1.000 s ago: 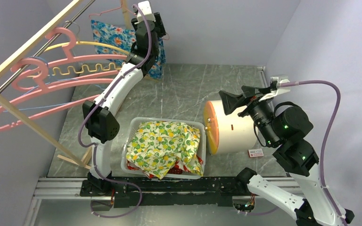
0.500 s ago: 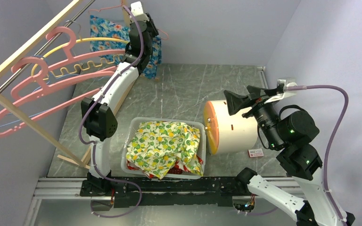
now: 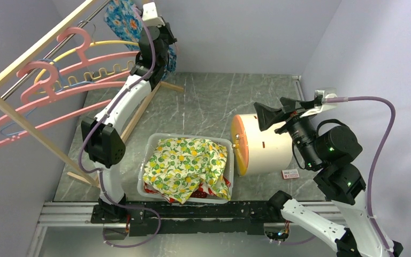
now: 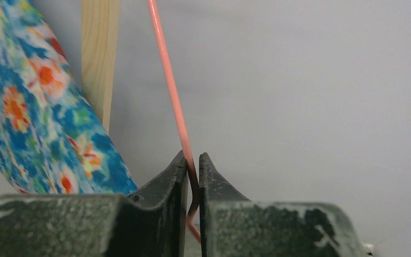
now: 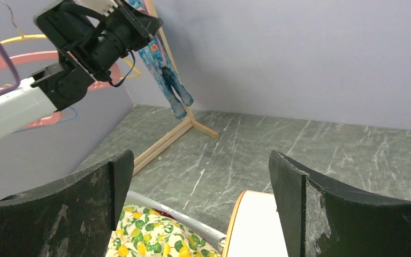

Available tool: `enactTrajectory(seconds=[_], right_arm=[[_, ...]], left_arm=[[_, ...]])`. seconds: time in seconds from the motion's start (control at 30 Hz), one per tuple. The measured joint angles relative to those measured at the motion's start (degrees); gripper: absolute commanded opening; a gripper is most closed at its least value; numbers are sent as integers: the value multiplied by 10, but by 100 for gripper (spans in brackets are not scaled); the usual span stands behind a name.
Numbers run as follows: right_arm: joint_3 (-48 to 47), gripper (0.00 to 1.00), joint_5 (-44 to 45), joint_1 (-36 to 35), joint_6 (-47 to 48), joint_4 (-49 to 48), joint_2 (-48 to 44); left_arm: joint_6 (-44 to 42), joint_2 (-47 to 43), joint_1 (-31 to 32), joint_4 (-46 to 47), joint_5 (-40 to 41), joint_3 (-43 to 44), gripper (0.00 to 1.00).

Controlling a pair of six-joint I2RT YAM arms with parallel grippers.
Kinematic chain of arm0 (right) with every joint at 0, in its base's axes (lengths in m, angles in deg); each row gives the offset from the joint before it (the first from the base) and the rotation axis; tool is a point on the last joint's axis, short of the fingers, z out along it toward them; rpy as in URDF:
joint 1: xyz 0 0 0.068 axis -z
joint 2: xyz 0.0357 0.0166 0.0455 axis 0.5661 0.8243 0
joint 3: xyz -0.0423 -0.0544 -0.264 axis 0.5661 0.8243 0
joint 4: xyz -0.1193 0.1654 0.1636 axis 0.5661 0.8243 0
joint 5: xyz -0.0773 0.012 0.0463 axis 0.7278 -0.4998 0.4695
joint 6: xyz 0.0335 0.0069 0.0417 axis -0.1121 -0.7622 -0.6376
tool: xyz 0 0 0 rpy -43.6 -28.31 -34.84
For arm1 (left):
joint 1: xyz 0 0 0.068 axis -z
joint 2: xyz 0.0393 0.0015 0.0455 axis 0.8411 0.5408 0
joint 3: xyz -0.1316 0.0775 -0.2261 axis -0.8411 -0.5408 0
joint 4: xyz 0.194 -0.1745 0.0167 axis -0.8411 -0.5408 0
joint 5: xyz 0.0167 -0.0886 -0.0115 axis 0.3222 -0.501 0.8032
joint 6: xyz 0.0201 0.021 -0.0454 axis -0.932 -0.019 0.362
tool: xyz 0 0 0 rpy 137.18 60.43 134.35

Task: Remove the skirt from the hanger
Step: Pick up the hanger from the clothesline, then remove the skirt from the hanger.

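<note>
Both left gripper [image 4: 192, 170] jaws pinch the pink wire hanger [image 4: 172, 99] beside the floral skirt [image 4: 35, 115] (right gripper [image 5: 200, 166] gapes empty); unhooking likely follows.

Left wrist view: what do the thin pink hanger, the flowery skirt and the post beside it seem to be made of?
The hanger looks like thin wire with a smooth pink coating, perhaps plastic over metal: it is slender and kinks sharply low down. The skirt is soft matte fabric with a printed flower pattern; it curves and drapes. The post is bare pale wood, with faint grain showing.
</note>
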Motion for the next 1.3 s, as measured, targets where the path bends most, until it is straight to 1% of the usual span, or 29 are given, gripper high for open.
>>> enactTrajectory(seconds=[0.27,0.47,0.6,0.83,0.93,1.1,1.17,1.3], right_arm=[[0,100,-12,0,-8,-4,8],[0,100,-35,0,-14,-6,46],[0,100,-71,0,-19,-5,96],[-9,100,-137,0,-36,-9,169],[-26,91,-157,0,-43,-19,207],[-28,86,-198,0,-68,-45,237],[-27,81,-218,0,-82,-64,241],[-24,54,-242,0,-105,-106,247]], left_arm=[[-9,-86,28,36,-7,-85,7],[41,-172,65,64,-42,-200,7],[80,-215,110,72,-61,-261,7],[120,-263,185,77,-83,-314,7],[135,-277,204,81,-92,-332,7],[152,-291,219,84,-98,-361,7],[155,-293,221,84,-98,-366,7],[160,-299,227,85,-102,-379,7]])
